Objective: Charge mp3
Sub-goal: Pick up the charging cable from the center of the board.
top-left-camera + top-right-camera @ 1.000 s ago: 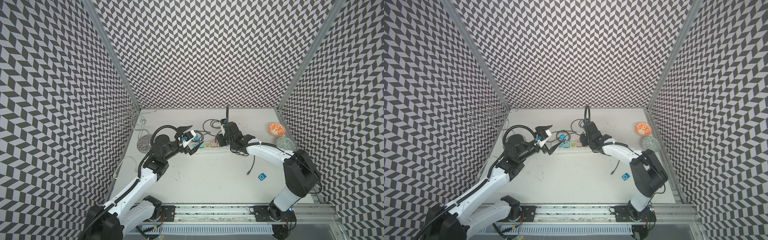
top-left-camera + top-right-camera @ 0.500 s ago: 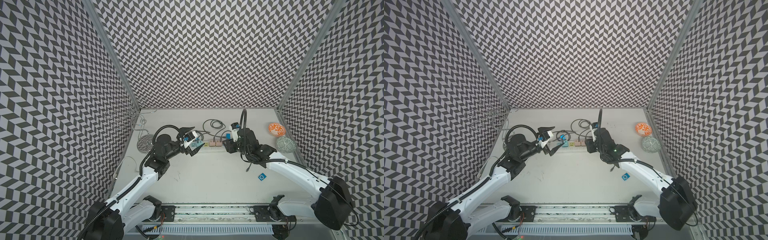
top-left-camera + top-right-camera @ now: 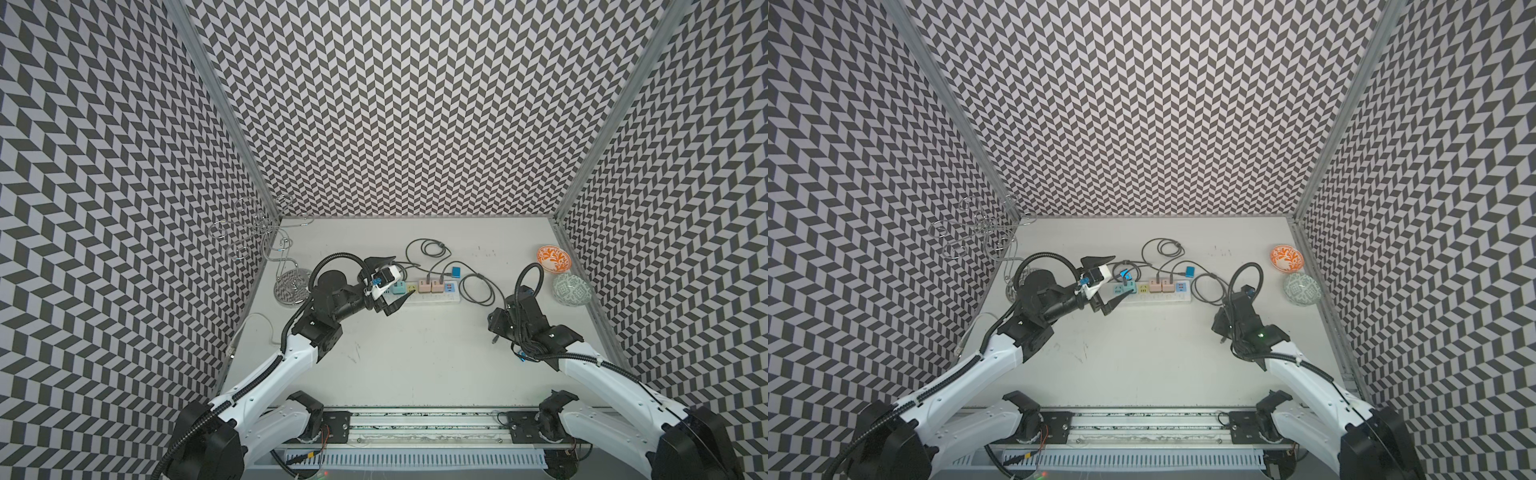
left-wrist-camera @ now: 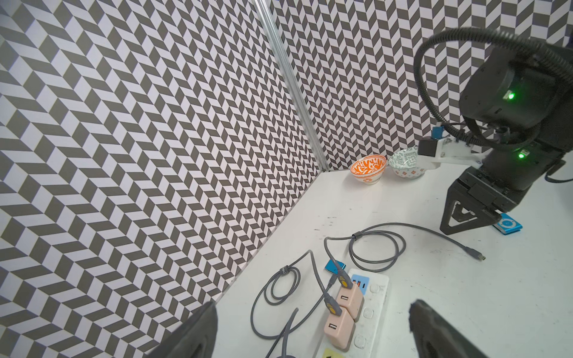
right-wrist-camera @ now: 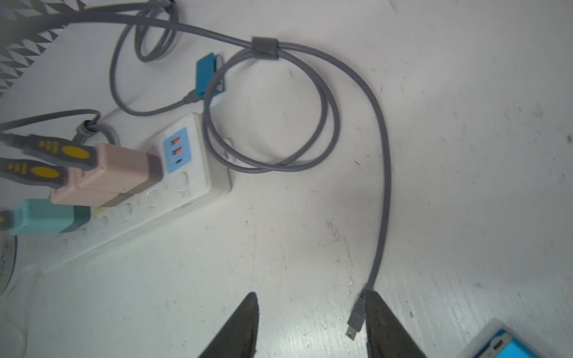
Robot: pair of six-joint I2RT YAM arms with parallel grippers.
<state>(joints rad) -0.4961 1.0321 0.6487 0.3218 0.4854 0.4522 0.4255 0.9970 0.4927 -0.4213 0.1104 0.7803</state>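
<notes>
Far to my right, near the back corner, I see an orange-and-white patterned ceramic bowl [image 3: 552, 258]. A green-and-white patterned bowl [image 3: 572, 289] sits just beside it, nearer to me. On my left, close against the wall, stands a silver wire stand [image 3: 291, 286] with looped arms and a round coiled base. All three rest on the scuffed white tabletop [image 3: 415, 353], closed in by black-and-white chevron walls [image 3: 415, 104].

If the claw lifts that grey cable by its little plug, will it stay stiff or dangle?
Probably dangle: the cable lies in soft curves and a coiled loop, so it looks floppy. The plug is small, likely light, and may twist in a grip. Its far end seems plugged into a charger, so it may pull taut.
</notes>
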